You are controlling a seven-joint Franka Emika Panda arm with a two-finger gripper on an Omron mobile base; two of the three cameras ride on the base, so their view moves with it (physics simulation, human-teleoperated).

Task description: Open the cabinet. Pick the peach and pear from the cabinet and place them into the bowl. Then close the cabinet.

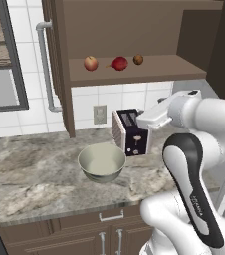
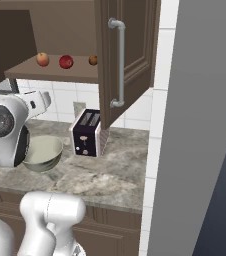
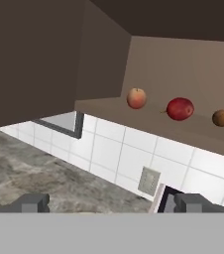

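Note:
The dark brown cabinet (image 1: 134, 73) hangs above the counter with both doors swung open. On its shelf lie the peach (image 1: 90, 63) (image 2: 43, 59) (image 3: 136, 98) at the left and the deep red pear (image 1: 119, 63) (image 2: 66, 62) (image 3: 180, 108) beside it. Below, the pale grey-green bowl (image 1: 102, 162) (image 2: 44, 151) stands empty on the counter. My gripper (image 3: 113, 203) is open and holds nothing. It sits in front of the shelf, above the counter near the bowl, looking slightly down at the fruit.
A small dark brown fruit (image 1: 138, 60) (image 3: 222, 118) lies right of the pear. A toaster (image 1: 132, 132) (image 2: 87, 132) stands behind the bowl. The open right door (image 2: 130, 50) with its bar handle juts out over the counter. A tall grey panel (image 2: 200, 125) bounds the right.

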